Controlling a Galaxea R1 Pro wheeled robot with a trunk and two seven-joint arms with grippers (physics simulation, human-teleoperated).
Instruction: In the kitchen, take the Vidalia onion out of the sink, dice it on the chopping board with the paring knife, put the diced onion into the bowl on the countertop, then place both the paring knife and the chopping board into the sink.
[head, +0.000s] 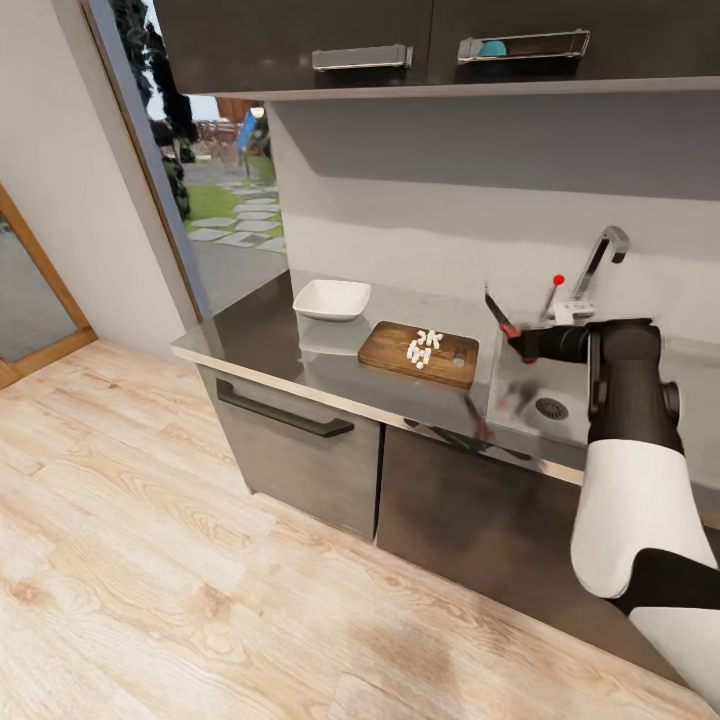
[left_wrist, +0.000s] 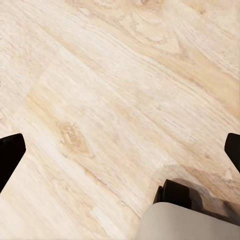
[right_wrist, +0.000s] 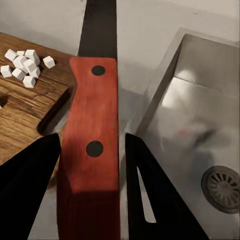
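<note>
The right gripper (head: 519, 344) was clamped on the paring knife (head: 500, 316), holding it above the near-left edge of the sink (head: 590, 395) with the thin dark blade angled up and away. In the right wrist view the knife's (right_wrist: 92, 145) flat orange-red handle, set with two dark round rivets, sat tight between the two black wedge-shaped fingers (right_wrist: 30, 185), and the matte dark blade ran straight out over the grey countertop (right_wrist: 145, 45).

The sink was a rectangular stainless-steel basin with softly reflective walls and a round, dark, perforated drain (head: 551, 408); a curved chrome tap (head: 603, 255) and a small red knob (head: 558, 280) stood behind it. Just beside it on the left lay the chopping board (head: 418, 353), a dark-brown wooden rectangle with rounded corners, visible grain and a small slot hole near the end facing the sink. A little heap of tiny white cubes, the diced onion (head: 423, 347), rested on the board's middle; the right wrist view showed the diced onion (right_wrist: 22, 65) as crisp-edged dice on the wood.

Left of the board, apart from it, sat the bowl (head: 332, 299), shallow, white, square with rounded corners. The countertop (head: 250, 335) was smooth, grey and glossy above dark cabinet fronts with a long black handle (head: 283, 413).

The left gripper's (left_wrist: 120, 150) black fingertips (left_wrist: 10, 155) stood wide apart at the frame's edges, over pale, grained wooden floor (left_wrist: 110, 85)
</note>
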